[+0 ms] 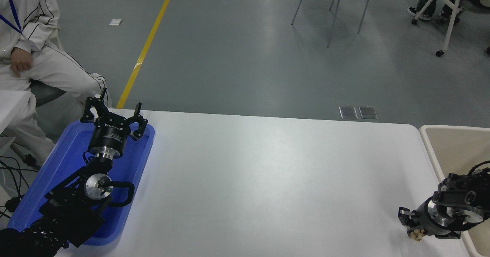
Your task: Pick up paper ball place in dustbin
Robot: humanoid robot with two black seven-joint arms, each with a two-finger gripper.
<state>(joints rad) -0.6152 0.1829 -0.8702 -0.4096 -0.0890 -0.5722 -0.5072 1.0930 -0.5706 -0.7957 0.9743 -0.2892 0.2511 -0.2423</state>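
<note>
1. The right gripper (pixel 412 229) was seen low over the near right corner of the white table (pixel 268 180), pointing down onto the paper ball (pixel 416 234).
2. Only a small tan scrap of the paper ball was visible under the gripper body; the rest was hidden.
3. Whether the right fingers were closed on the paper or merely set around it could not be told.
4. The cream dustbin (pixel 430 149) stood just beside the table's right edge, close to the right arm.
5. The left gripper (pixel 113 113) was parked above the blue tray (pixel 65 149) at the table's left, its fingers spread and holding nothing.
6. A person in white clothing (pixel 34 58) was seated at the upper left.
</note>
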